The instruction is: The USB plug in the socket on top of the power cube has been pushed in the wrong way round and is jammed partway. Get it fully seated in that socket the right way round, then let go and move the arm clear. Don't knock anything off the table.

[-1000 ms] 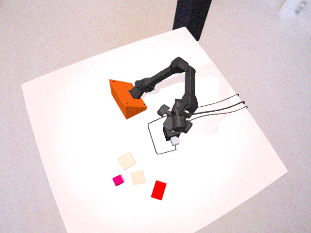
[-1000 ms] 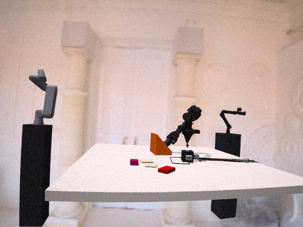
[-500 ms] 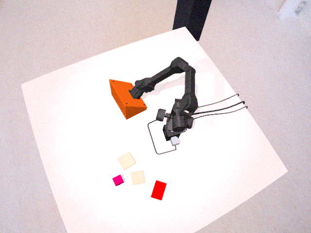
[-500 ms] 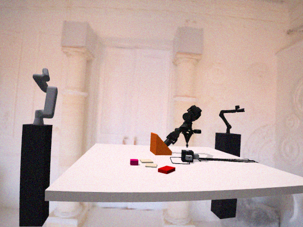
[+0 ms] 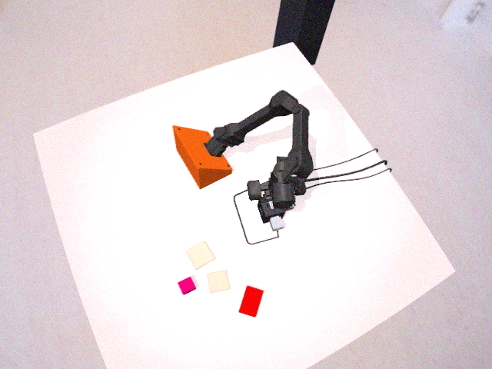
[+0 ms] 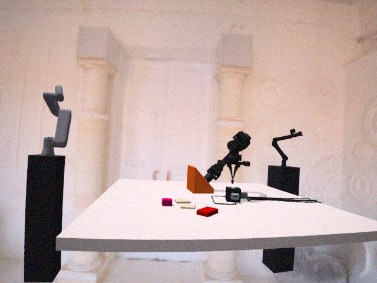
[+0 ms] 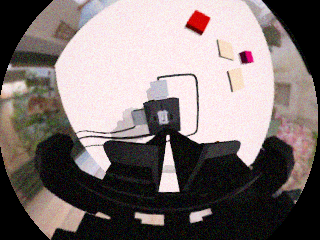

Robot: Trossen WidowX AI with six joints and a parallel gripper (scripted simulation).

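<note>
The black power cube (image 5: pixel 267 213) (image 6: pixel 229 193) (image 7: pixel 171 107) stands on the table, with a pale socket (image 7: pixel 163 117) in its top that shows no plug in it. My gripper (image 6: pixel 232 179) (image 7: pixel 167 130) points down above the cube, clear of its top. It is shut on the USB plug, a small dark piece (image 6: pixel 232 182) at the fingertips; which way round the plug faces cannot be made out. In the top view the arm hides the fingertips. A light grey plug (image 5: pixel 277 223) (image 6: pixel 234 197) (image 7: pixel 159 89) sits on one side of the cube, and a darker grey one (image 7: pixel 139 117) on another.
A thin cable loop (image 5: pixel 241 220) (image 7: pixel 197 105) lies beside the cube, and dark cables (image 5: pixel 345 174) run to the table edge. The orange wedge (image 5: pixel 198 152) (image 6: pixel 196 184) is at the arm's base. A red block (image 5: pixel 250 300), magenta cube (image 5: pixel 186 284) and two cream tiles (image 5: pixel 201 254) (image 5: pixel 218 280) lie farther off.
</note>
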